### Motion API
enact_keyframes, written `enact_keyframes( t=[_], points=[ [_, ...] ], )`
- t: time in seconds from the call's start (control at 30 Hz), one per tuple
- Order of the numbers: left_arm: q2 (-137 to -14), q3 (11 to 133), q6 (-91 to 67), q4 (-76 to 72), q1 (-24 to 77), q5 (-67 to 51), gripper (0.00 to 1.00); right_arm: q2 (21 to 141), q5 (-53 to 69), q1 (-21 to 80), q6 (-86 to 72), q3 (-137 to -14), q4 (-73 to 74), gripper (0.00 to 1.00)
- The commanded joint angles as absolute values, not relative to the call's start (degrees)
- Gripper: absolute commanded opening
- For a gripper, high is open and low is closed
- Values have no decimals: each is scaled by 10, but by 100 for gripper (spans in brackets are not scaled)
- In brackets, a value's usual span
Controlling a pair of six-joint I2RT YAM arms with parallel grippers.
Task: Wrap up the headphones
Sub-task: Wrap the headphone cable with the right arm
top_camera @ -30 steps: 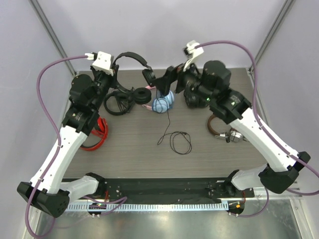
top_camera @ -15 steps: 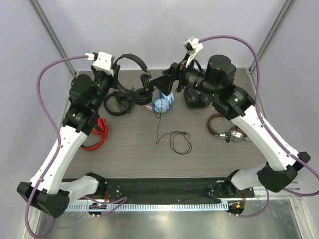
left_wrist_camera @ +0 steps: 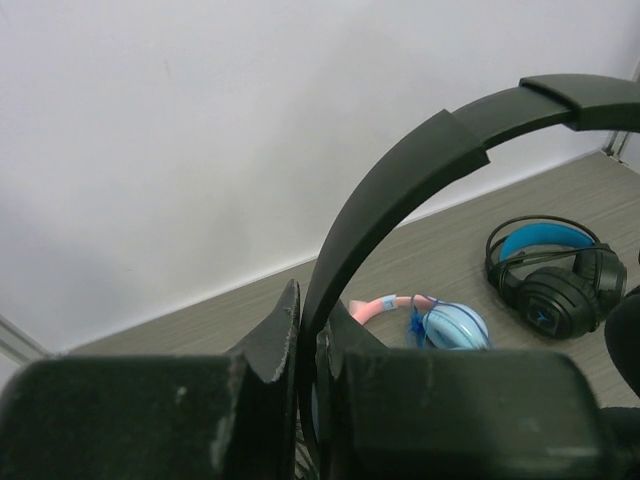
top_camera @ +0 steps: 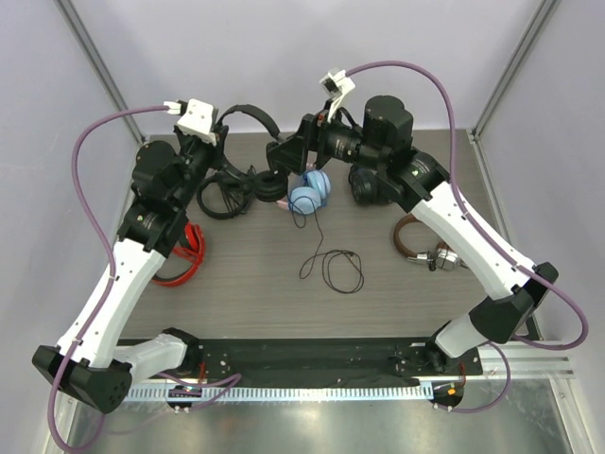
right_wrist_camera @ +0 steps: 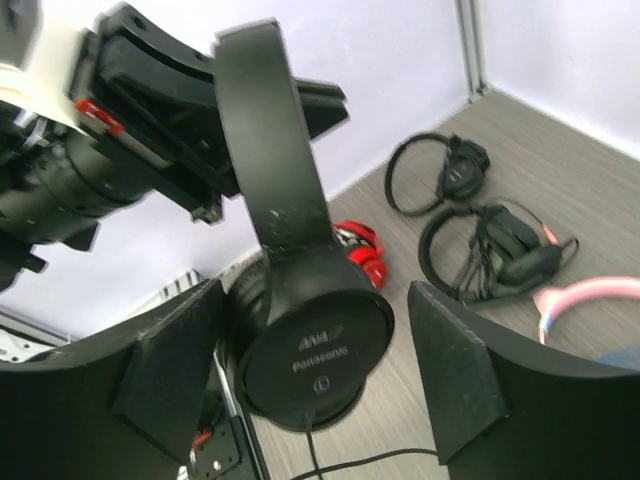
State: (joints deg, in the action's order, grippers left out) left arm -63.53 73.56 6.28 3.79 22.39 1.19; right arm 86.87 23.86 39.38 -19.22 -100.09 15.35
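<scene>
clamping the headphones [right_wrist_camera: 268, 130] by their smooth curved black headband, the left gripper [left_wrist_camera: 308, 335] is closed, while the right gripper [right_wrist_camera: 310, 345] gapes open around the round flat earcup [right_wrist_camera: 315, 385].

Slim black headphones [right_wrist_camera: 280, 200] aloft, headband [left_wrist_camera: 400, 190] arched, Panasonic earcup [right_wrist_camera: 305, 365] hanging; cable [top_camera: 333, 269] seemingly coiled loosely below.

Band of headphones [left_wrist_camera: 400, 180] off-frame rt, L-wrist view

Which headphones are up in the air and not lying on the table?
The slim all-black headphones: the left gripper pinches their thin headband, holding them up. The pink-and-blue pair and the red pair lie flat on the table.
</scene>
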Motion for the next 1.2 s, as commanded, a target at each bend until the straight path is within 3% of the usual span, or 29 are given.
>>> enact_keyframes(
  t=[0.0,0.23,0.53,0.63,0.67,0.8,0.83,1.0,1.17],
  points=[
    [-622,755,48,-2,229,-13,0,871,265,393,-213,-1033,82,78],
    [-621,754,50,-2,230,-14,0,884,275,393,-222,-1040,63,51],
    [-622,755,51,14,231,-13,0,884,223,404,-139,-1077,149,26],
    [-622,755,50,14,231,-12,0,896,154,425,-88,-1117,220,24],
    [-623,755,52,15,232,-11,0,900,140,442,-63,-1128,235,25],
    [-623,757,54,17,232,-9,0,907,127,454,-54,-1137,270,71],
    [-622,757,56,18,232,-7,0,903,135,454,-58,-1130,269,75],
    [-621,758,60,25,231,-6,0,877,163,443,-84,-1091,254,88],
    [-621,758,61,27,232,-7,0,827,152,443,-81,-1047,245,92]
  ],
)
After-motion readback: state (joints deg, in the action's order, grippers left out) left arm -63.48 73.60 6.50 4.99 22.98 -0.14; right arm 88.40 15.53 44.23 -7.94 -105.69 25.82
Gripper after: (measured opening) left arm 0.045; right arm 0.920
